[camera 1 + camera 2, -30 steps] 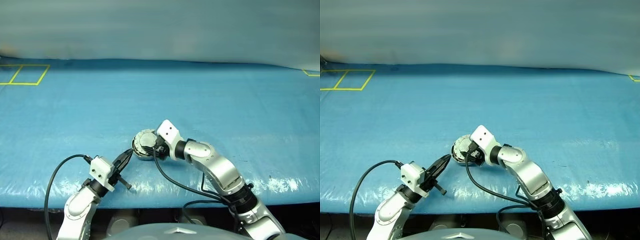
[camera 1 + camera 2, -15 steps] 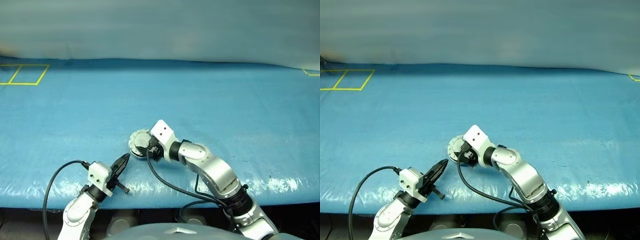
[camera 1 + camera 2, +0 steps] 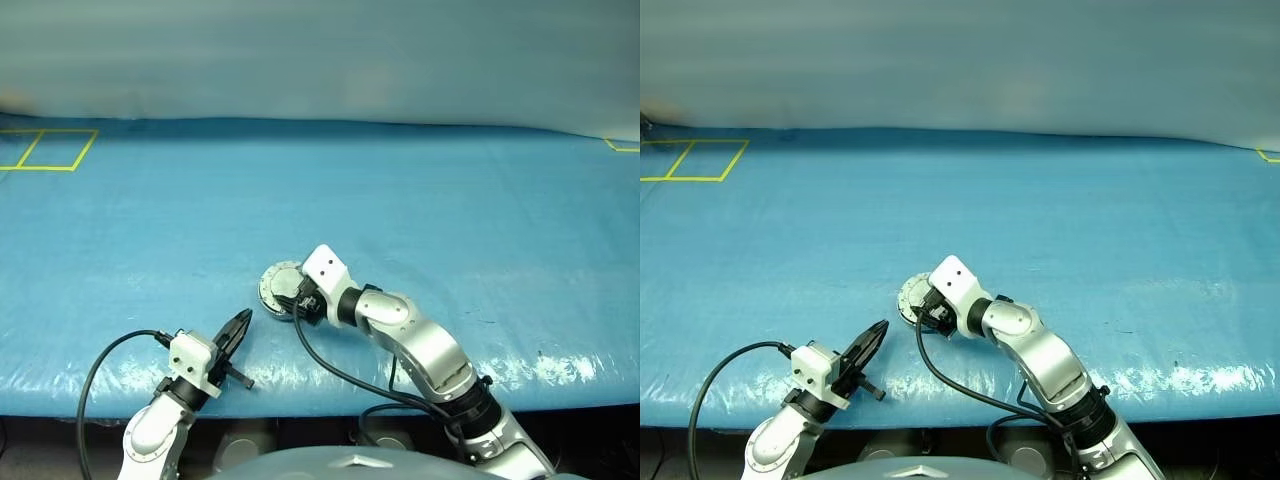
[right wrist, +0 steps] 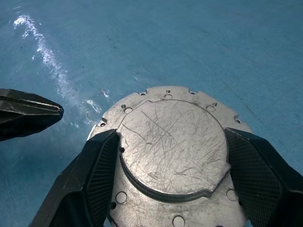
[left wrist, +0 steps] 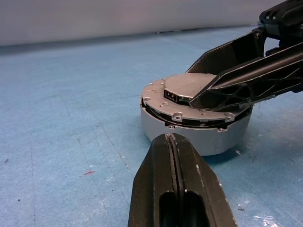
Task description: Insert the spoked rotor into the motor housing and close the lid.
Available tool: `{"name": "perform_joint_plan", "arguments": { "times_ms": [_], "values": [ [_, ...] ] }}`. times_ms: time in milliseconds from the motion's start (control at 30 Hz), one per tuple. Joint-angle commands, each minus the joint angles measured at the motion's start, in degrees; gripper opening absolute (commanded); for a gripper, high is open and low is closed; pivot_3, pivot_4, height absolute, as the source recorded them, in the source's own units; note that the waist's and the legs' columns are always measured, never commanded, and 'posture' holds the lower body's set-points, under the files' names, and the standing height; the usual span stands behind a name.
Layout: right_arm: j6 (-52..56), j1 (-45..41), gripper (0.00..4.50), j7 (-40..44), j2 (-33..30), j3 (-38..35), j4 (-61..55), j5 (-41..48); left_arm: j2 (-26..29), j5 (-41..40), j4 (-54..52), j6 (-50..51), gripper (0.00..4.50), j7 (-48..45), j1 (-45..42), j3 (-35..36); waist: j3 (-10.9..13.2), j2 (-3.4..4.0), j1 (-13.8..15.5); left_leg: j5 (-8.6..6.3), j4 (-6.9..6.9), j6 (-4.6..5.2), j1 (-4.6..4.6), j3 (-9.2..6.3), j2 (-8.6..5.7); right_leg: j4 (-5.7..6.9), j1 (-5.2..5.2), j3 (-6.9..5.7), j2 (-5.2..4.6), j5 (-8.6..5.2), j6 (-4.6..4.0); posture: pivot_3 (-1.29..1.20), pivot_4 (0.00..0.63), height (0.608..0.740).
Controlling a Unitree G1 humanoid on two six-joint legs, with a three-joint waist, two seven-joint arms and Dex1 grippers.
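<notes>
R gripper (image 3: 924, 308) on lid (image 3: 911, 295); L gripper (image 3: 876, 335) nearby, shut.

Silver-white arms, black cables, black hand (image 3: 238, 328) fingers.

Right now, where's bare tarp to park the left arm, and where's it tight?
Bare blue tarp runs behind the motor housing to the far wall, and out to the yellow squares. It is tight at the near edge: the right end effector straddles the lid, and the shut left end effector sits just short of it.
</notes>
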Motion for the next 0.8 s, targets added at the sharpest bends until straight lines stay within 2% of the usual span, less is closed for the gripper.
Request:
{"name": "perform_joint_plan", "arguments": {
  "times_ms": [33, 533, 800],
  "values": [
    [2.5, 0.2, 3.19, -1.2, 0.6, 1.3, 0.8, -1.0, -0.2, -0.2, 0.9, -2.0, 0.00, 0.2, -0.1, 0.0, 0.0, 0.01, -0.1, 0.00, 0.00, -0.01, 0.06, 0.00, 0.00, 0.00, 0.00, 0.00, 0.00, 0.00, 0.00, 0.00, 0.150, 0.740],
    [6.3, -1.8, 3.19, -3.6, 0.6, 3.9, -2.3, -4.9, -0.1, -0.3, 3.0, -2.9, 0.00, -0.1, -1.0, -0.3, 0.0, 0.00, -0.3, -0.02, 0.00, -0.04, 0.11, -0.01, 0.06, 0.01, -0.05, -0.02, -0.08, -0.01, -0.01, 0.00, 0.150, 0.740],
    [4.9, -3.1, 3.19, -3.9, -0.2, 5.3, -4.2, -7.3, -0.1, -0.3, 3.3, -2.3, 0.00, 0.0, -1.0, -0.2, 0.0, 0.00, -0.3, -0.03, -0.01, -0.04, 0.10, -0.02, 0.06, 0.00, -0.07, -0.03, -0.10, -0.01, -0.01, 0.00, 0.150, 0.740]
  ]
}}
